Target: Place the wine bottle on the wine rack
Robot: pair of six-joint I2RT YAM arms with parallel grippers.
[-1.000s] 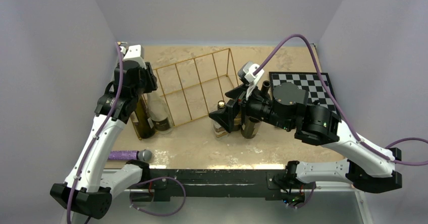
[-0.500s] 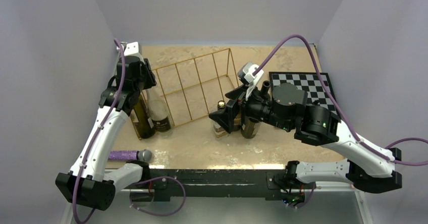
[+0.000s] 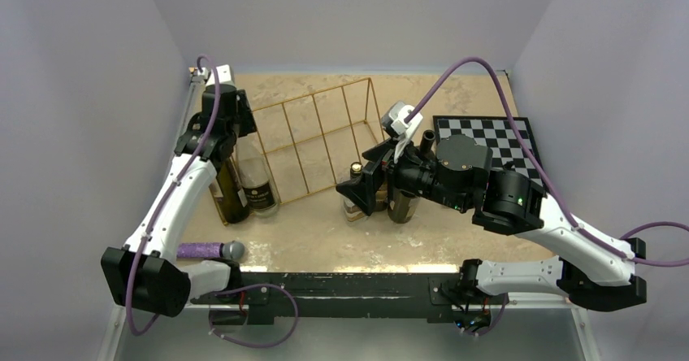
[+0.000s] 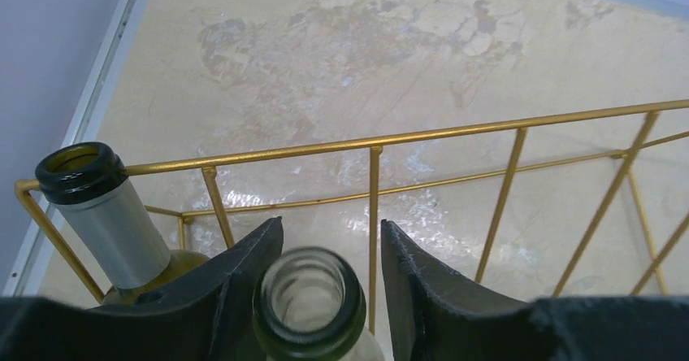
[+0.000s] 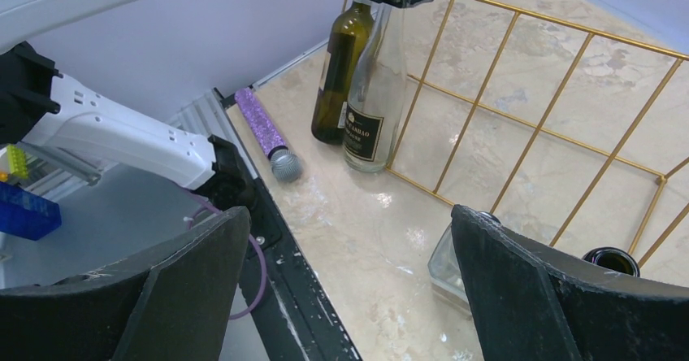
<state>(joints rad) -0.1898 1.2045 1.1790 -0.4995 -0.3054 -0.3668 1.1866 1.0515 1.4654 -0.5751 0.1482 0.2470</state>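
Observation:
The gold wire wine rack (image 3: 313, 137) stands at the back middle of the table. A clear wine bottle with a black label (image 3: 258, 186) stands upright at its left edge, beside a dark olive bottle (image 3: 230, 197). My left gripper (image 4: 329, 247) is open, its jaws either side of the clear bottle's mouth (image 4: 309, 300); the left jaw touches it and the right jaw stands apart. The olive bottle's mouth (image 4: 80, 170) is to the left. My right gripper (image 5: 349, 247) is wide open and empty, high over the middle of the table.
A small clear bottle (image 3: 355, 192) and dark bottles (image 3: 402, 205) stand under my right arm. A chessboard (image 3: 487, 137) lies at the back right. A purple microphone (image 3: 207, 250) lies at the front left edge. The rack's wires (image 4: 374, 206) run just behind the left jaws.
My left arm has reached farther back, carrying its wrist over the two left bottles. The right arm and all bottles have stayed put.

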